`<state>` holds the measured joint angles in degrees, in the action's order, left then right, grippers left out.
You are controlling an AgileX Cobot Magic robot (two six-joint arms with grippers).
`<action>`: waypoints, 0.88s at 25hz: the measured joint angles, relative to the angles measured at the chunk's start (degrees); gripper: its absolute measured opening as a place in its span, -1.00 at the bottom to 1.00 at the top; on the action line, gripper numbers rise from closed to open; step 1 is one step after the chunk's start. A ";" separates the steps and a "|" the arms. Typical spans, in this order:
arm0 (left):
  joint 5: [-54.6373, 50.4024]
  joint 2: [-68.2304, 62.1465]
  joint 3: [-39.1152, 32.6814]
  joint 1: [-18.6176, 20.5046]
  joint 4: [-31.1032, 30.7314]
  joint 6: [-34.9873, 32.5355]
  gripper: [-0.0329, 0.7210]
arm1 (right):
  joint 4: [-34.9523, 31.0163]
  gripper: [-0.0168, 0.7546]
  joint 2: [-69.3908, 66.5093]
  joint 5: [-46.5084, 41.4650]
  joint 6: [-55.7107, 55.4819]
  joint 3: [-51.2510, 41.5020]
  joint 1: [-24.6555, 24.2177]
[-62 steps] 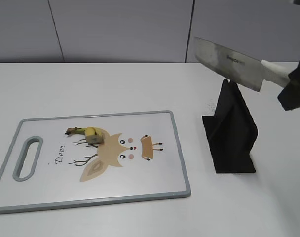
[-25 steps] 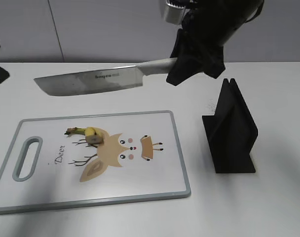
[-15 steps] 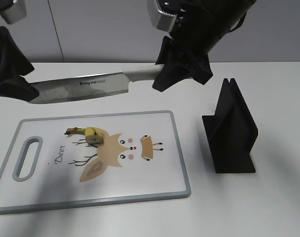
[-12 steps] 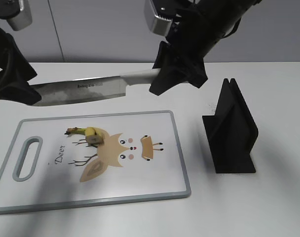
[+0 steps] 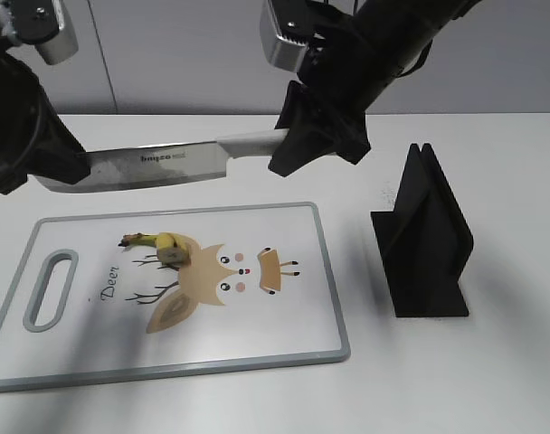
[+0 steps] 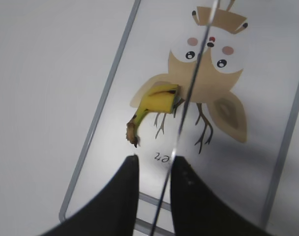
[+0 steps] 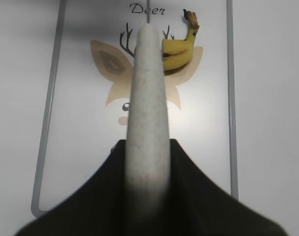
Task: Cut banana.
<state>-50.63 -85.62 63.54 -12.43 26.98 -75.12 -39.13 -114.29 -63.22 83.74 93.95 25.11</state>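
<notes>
A short banana piece [image 5: 162,243] with its stem lies on the deer-print cutting board [image 5: 257,339], left of the middle. My right gripper [image 5: 293,145] is shut on the white handle of a cleaver-like knife [image 5: 148,165] and holds it level above the board's far edge, blade pointing left. My left gripper [image 5: 62,163] is at the blade's tip. In the left wrist view its fingers [image 6: 154,160] are open with the thin blade [image 6: 189,98] between them, close to the right finger, above the banana [image 6: 157,101]. The right wrist view shows the handle [image 7: 148,98] and banana [image 7: 179,49].
A black knife stand [image 5: 424,240] stands on the white table right of the board. The board has a grey rim and a handle slot [image 5: 51,289] at its left end. A grey wall runs behind the table.
The right arm carried the knife from above the stand leftward over the board. The left arm came in from the left, and its fingers now straddle the blade tip.
</notes>
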 joint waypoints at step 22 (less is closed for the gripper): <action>17.48 -0.30 -13.01 -0.58 1.60 -2.43 -0.81 | 1.67 -0.35 -5.15 3.85 -17.77 0.00 1.10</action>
<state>-33.14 -85.93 50.54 -13.01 28.58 -77.55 -37.45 -119.44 -59.37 65.96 93.95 26.20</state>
